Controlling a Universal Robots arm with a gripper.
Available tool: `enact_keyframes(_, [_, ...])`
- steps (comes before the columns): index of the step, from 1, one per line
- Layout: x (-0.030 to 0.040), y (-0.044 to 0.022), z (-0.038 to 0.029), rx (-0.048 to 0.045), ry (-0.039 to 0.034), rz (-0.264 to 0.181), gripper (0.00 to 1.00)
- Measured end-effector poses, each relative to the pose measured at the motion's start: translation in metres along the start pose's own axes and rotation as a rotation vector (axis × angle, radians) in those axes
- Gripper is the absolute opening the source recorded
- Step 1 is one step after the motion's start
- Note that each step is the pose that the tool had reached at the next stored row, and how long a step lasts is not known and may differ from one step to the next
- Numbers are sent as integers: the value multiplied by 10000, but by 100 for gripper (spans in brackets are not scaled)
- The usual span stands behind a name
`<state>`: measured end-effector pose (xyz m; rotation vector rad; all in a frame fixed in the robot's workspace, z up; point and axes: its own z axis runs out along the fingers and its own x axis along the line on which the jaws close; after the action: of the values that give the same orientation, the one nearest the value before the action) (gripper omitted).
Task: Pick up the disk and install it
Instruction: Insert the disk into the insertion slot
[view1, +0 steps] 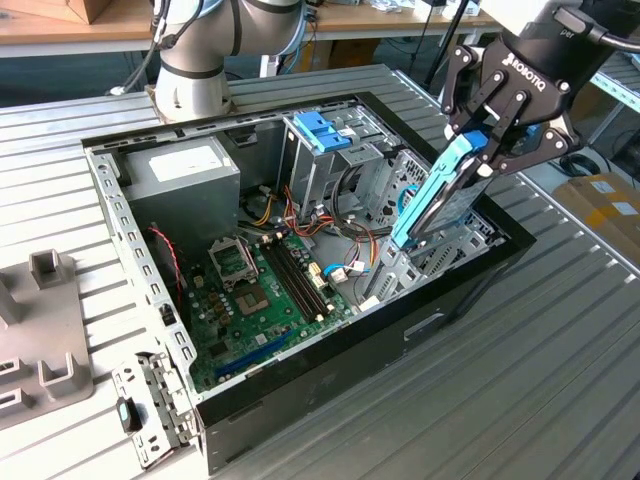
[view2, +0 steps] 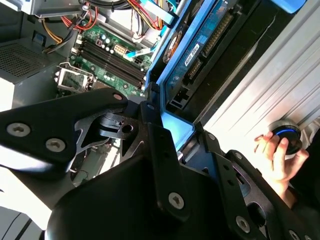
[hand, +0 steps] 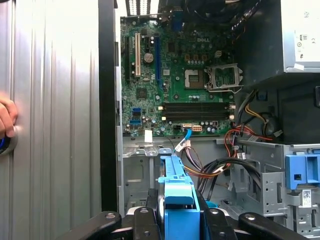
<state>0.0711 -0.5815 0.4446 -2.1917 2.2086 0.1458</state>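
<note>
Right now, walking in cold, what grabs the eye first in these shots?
First is the gripper, shut on the disk and holding it tilted by its blue frame above the exterior view's right end of the open computer case. Next is the green motherboard, lying bare on the case floor. In the second wrist view, a person's hand rests on a round controller outside the case.

disk (view1: 430, 197) frame looked smooth blue plastic | gripper (view1: 480, 150) looked matt black metal | table (view1: 560, 340) looked ribbed dull metal
</note>
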Motion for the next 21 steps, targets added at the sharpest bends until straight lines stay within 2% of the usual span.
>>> enact_keyframes(11, [22,0,17,0,3,0,37])
enact_keyframes(21, [35,-4,79,0,2,0,37])
